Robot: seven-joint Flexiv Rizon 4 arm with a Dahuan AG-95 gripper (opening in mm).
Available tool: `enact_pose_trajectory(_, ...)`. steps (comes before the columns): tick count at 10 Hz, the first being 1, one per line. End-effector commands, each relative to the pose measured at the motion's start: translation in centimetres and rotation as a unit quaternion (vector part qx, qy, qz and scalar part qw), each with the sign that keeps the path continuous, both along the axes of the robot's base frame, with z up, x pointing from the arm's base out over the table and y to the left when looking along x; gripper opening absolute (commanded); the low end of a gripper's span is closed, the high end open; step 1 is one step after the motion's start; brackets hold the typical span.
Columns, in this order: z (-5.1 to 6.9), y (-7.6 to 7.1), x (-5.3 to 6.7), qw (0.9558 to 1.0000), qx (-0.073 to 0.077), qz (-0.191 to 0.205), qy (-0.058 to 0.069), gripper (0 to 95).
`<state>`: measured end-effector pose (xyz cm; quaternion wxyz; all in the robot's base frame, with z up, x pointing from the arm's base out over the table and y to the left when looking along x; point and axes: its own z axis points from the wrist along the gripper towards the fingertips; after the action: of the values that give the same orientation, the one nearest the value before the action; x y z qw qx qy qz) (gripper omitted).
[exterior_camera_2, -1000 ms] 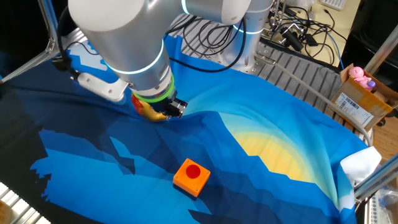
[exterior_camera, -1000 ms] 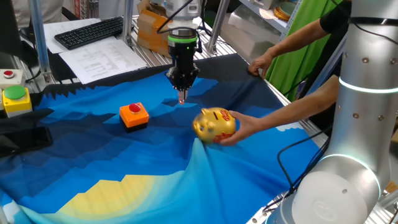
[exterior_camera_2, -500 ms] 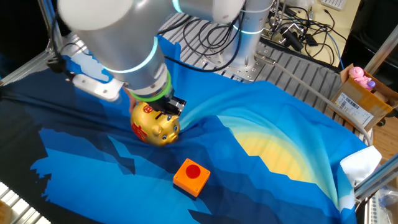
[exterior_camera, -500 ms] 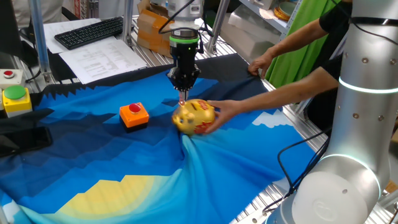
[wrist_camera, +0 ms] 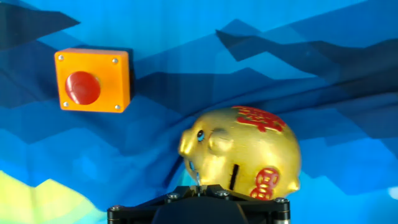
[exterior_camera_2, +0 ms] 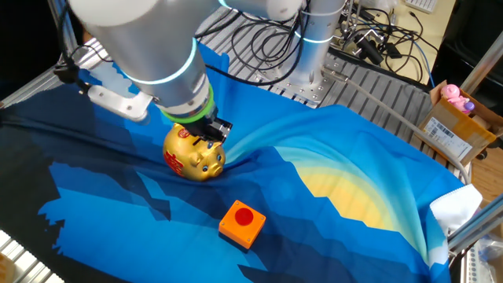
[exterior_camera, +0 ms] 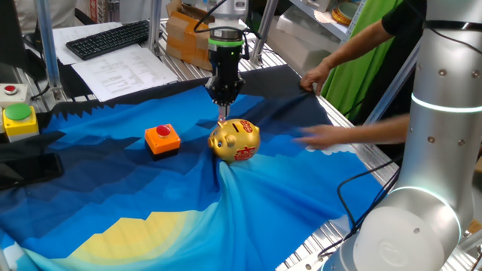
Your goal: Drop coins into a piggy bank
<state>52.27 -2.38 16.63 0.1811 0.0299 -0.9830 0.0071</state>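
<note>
The gold piggy bank [exterior_camera: 235, 141] sits upright on the blue-draped surface [exterior_camera: 113, 196], red markings on its flank, the slot [wrist_camera: 234, 177] in its back plain to see in the hand view. Directly above it hang the fingers [exterior_camera: 221, 115], pressed narrow around something small and reddish at the tips, too tiny to name for certain. From the other fixed view the arm's thick wrist looms over the pig [exterior_camera_2: 193, 156] and hides those tips. Off to the pig's side, well apart, the orange block [exterior_camera: 162, 138] with its red button rests on the cloth. A person's hand [exterior_camera: 325, 135], blurred, hovers near the pig without touching it, while another hand [exterior_camera: 314, 77] grips the cloth's far edge
</note>
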Motion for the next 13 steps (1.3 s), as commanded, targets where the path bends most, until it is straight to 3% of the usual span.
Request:
enact_pose_trajectory(1, 0.42, -0.81, 0.5, 0.9989, -0.046, 0.003, 0.0, 0.0)
enact_pose_trajectory(2, 0.56, -1.19, 0.68, 0.9987, -0.05, -0.005, 0.005, 0.0)
enact_pose_trajectory(3, 0.55, -1.19, 0.7, 0.9987, -0.049, -0.017, 0.0, 0.0)
enact_pose_trajectory(4, 0.55, -1.19, 0.7, 0.9972, -0.06, -0.044, -0.004, 0.0)
enact_pose_trajectory(6, 0.55, -1.19, 0.7, 0.9961, -0.063, -0.063, 0.0, 0.0)
enact_pose_trajectory(8, 0.55, -1.19, 0.7, 0.9962, -0.055, -0.066, 0.007, 0.0)
enact_pose_trajectory(10, 0.55, -1.19, 0.7, 0.9929, -0.028, -0.115, 0.01, 0.0)
enact_pose_trajectory(12, 0.55, -1.19, 0.7, 0.9852, -0.031, -0.168, 0.0, 0.0)
enact_pose_trajectory(13, 0.55, -1.19, 0.7, 0.9876, -0.037, -0.152, -0.002, 0.0)
